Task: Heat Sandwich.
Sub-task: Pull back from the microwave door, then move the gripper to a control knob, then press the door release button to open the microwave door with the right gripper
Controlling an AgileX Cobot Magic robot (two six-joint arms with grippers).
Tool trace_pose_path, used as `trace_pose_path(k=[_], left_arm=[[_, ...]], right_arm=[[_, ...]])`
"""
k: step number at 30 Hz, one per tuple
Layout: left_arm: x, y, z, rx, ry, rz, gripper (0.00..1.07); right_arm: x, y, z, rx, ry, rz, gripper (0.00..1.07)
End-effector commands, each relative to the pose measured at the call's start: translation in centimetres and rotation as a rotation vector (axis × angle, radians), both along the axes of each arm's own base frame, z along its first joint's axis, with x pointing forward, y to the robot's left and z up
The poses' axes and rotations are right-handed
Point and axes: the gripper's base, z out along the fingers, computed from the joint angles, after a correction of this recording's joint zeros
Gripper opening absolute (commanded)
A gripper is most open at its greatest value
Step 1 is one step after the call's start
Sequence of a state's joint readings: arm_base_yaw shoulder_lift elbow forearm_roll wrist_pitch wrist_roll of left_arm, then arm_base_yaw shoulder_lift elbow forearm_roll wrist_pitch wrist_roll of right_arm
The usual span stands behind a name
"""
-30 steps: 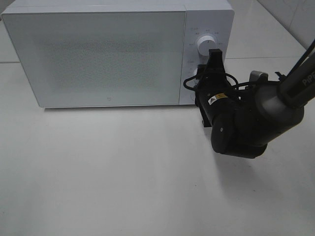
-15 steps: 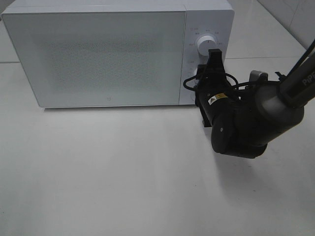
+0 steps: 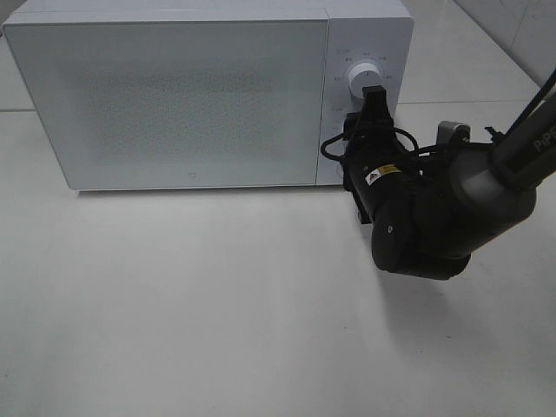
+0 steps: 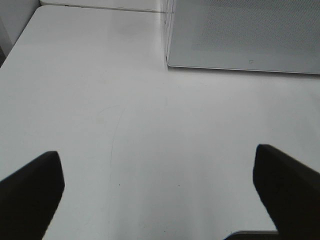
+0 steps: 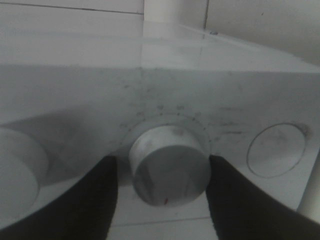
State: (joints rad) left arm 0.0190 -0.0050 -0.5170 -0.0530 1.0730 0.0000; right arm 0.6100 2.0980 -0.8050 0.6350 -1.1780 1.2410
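Note:
The sandwich is out of view. A white microwave [image 3: 174, 95] stands at the back of the table with its door closed. My right gripper [image 3: 373, 97] reaches to the control panel and straddles the lower round knob [image 3: 363, 78]. In the right wrist view the knob [image 5: 169, 165] sits between the two dark fingers [image 5: 90, 200]; one finger shows a narrow gap to it, and the other is at its edge. The right gripper [image 5: 161, 162] is open. My left gripper [image 4: 159, 192] hangs open over bare table, its fingers wide apart, with nothing between them.
The microwave's corner [image 4: 240, 30] shows far ahead in the left wrist view. A second round knob [image 5: 15, 170] and a flat round button [image 5: 276, 150] sit on the panel beside the flanked knob. White table [image 3: 217, 295] spreads in front.
The right gripper's fingers have spread a little around the knob, and its tip has shifted slightly leftward. The left gripper has not moved.

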Motion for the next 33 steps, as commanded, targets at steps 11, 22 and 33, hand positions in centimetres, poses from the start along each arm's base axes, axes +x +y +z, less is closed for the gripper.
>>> trace_pose_path(k=[11,22,33], left_arm=[[-0.2,0.0,0.0,0.0,-0.019,0.004,0.97],[-0.2,0.0,0.0,0.0,-0.019,0.004,0.97],[-0.2,0.0,0.0,0.0,-0.019,0.004,0.97]], right_arm=[[0.1,0.7,0.7,-0.057,0.019,0.076,0.79],[-3.8,-0.9,1.4,-0.267,0.192,0.229,0.77],[-6.1,-1.9,4.3,-0.572,0.333,0.517,0.76]])
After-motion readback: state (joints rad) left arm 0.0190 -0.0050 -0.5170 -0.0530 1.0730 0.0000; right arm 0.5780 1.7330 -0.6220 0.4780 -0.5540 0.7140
